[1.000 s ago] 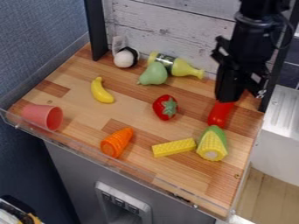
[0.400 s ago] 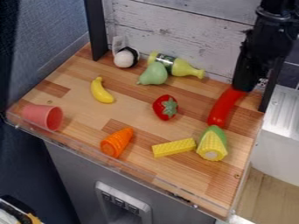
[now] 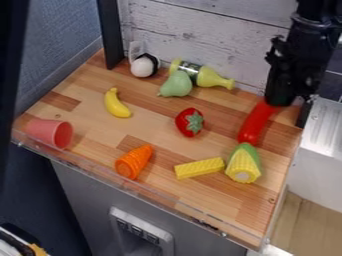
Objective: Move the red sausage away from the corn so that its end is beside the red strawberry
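Red toy pepper (image 3: 255, 125): long, slim, smooth, glossy, slight bend, looks whole. Lying on wooden counter (image 3: 224, 202), right side of view, slanted. Far end is up at the gripper (image 3: 279, 101), tip hidden there; can't tell if gripped. Near end is rounded, right by the green top of the corn (image 3: 243, 165); contact unclear.

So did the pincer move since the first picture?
Yes, the pincer moved closer to the black post on the picture's right, and more of the red toy shows.
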`<state>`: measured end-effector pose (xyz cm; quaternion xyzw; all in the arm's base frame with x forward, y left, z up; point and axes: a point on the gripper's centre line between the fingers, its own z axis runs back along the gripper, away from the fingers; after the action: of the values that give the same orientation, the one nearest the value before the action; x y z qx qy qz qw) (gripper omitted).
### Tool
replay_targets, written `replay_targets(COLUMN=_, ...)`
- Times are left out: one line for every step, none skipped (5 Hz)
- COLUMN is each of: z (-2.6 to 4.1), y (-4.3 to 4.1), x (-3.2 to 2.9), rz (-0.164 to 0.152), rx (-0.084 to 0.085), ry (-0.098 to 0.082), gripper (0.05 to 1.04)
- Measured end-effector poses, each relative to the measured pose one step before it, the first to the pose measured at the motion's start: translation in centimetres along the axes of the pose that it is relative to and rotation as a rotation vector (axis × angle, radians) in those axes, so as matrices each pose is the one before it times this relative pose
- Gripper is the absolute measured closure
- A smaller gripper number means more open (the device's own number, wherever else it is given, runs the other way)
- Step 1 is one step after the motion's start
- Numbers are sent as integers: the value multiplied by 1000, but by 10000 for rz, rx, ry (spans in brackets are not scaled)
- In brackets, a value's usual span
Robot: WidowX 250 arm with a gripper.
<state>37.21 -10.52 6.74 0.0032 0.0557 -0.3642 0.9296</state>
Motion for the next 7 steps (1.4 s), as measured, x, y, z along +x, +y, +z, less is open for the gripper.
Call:
replay_targets(z=-308, y=368, x=746, rz=1305, rx=95, ry=-426, gripper=588)
replay_targets(z=-732, y=240, x=435, rz=276, rx=-10, ry=-165, gripper=285)
replay_targets(z=-2511, y=-170, x=-469, rz=-631, rx=-193, ry=403, gripper=100)
replay_targets(z=-142, y=87, x=279, rz=-1161, rx=78, ry=-201, gripper=85)
replay_targets(z=26, y=61, x=16, rz=-1115, rx=49, ry=-24, gripper=85)
replay_targets(z=-61, y=65, x=-26, rz=-538, rx=35, ry=25, gripper=85)
replay_targets(z=-754, y=-231, x=-292, rz=198, rx=-74, ry=98, gripper=87)
